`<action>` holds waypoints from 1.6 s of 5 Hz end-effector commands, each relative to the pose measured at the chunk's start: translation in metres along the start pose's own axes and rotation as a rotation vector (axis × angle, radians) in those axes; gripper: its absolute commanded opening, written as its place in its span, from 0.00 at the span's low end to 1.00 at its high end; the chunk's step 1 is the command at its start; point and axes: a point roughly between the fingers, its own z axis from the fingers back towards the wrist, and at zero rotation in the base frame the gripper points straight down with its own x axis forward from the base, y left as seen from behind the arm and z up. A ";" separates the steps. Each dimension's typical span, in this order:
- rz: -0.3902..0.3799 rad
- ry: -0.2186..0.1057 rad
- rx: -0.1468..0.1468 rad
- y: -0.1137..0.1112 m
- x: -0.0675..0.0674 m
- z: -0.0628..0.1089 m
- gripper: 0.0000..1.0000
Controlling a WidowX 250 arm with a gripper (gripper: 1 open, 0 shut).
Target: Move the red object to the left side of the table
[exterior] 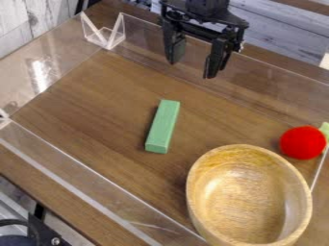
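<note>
The red object (pixel 303 142) is a small round bright red toy fruit with a pale green tip at its right, lying at the right edge of the dark wood-grain table (pixel 90 106), just above the wooden bowl's rim. My black gripper (pixel 191 58) hangs at the back of the table, well to the upper left of the fruit. Its two fingers stand apart, open, with nothing between them.
A light round wooden bowl (pixel 249 197) fills the front right corner. A green rectangular block (pixel 162 126) lies near the middle of the table. Low clear acrylic walls (pixel 77 183) edge the tabletop, and a clear folded stand (pixel 103 31) sits at the back left.
</note>
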 end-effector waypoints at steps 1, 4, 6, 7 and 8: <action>0.020 0.030 -0.012 -0.006 -0.003 -0.009 1.00; -0.246 -0.035 -0.028 -0.140 0.026 -0.029 1.00; -0.307 -0.112 -0.016 -0.154 0.017 -0.018 1.00; -0.320 -0.154 0.001 -0.152 0.014 -0.011 1.00; -0.386 -0.198 0.012 -0.152 0.023 -0.006 1.00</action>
